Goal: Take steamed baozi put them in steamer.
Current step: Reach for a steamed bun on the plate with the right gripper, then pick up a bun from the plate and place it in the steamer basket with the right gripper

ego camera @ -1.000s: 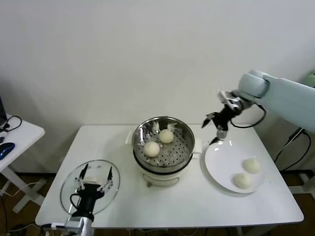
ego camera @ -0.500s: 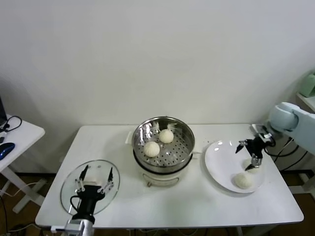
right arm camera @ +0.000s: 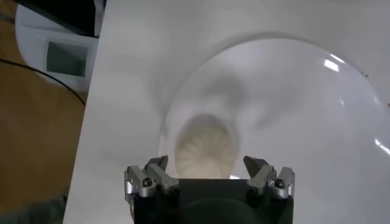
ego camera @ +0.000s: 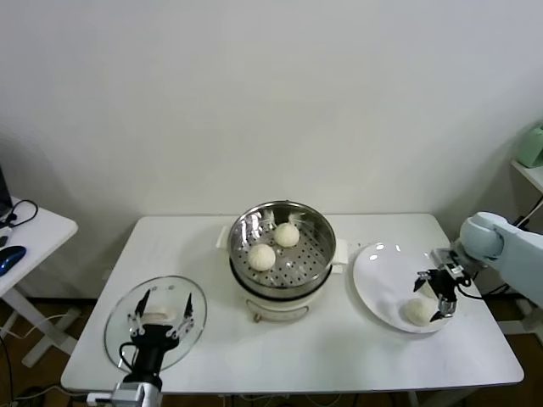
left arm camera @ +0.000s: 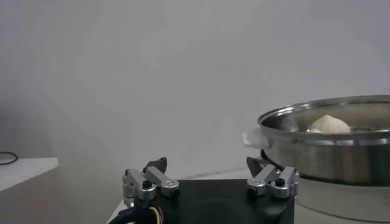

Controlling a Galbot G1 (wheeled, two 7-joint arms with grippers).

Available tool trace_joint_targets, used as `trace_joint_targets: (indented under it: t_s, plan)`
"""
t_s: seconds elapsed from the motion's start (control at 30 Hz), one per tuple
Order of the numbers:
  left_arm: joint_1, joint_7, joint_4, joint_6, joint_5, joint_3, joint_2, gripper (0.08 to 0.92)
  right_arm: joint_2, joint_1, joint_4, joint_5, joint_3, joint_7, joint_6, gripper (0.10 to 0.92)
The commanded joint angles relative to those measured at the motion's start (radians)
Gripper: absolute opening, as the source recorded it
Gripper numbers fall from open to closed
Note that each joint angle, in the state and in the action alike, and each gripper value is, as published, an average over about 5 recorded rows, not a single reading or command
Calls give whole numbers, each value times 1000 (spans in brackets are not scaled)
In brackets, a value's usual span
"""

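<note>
The steamer (ego camera: 318,254) stands mid-table with two baozi in it, one nearer (ego camera: 261,256) and one farther back (ego camera: 287,235). To its right lies a white plate (ego camera: 377,275) with a baozi (ego camera: 416,313) near its front. My right gripper (ego camera: 432,295) hangs low over that plate, open, its fingers straddling a baozi (right arm camera: 206,146) without touching it. My left gripper (ego camera: 161,315) is parked open over the glass lid. From the left wrist the steamer (left arm camera: 329,152) shows side-on with a baozi (left arm camera: 329,123) inside.
A round glass lid (ego camera: 119,335) lies at the table's front left under the left gripper. A side table (ego camera: 34,229) with a cable and mouse stands off to the left. The table's right edge is close to the plate (right arm camera: 292,91).
My right arm has swung from beside the steamer over to the right and down onto the plate, jaws still open. Left arm and steamer contents are unchanged.
</note>
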Motion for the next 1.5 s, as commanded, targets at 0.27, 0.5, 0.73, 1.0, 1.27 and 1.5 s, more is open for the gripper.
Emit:
trace_joint_targets:
  t_s: [0.27,0.5,0.73,1.0,1.27,1.5]
  plan:
    - [3,1,5,-3,-2,-2,-2,823,49,-82,-46,-55,56,13,8,823]
    - [3,0,5,-3,-2,-2,-6,823,51,-84,-49,-60,61,12,9,816]
    - [3,1,6,-4,-2,-1,-8,823,45,-79,-44,-55,62,12,10,732]
    - [2,1,6,-3,-2,-1,-8,823,41,-33,-26,-41,58,6,20,705]
    - [-3,0,3,1,1,4,-6,823,60,249,54,-58,-11,-58,134,696]
    - [-1,0,-1,3,11,11,-9,823,133,576,166,-87,-162,-100,269,695]
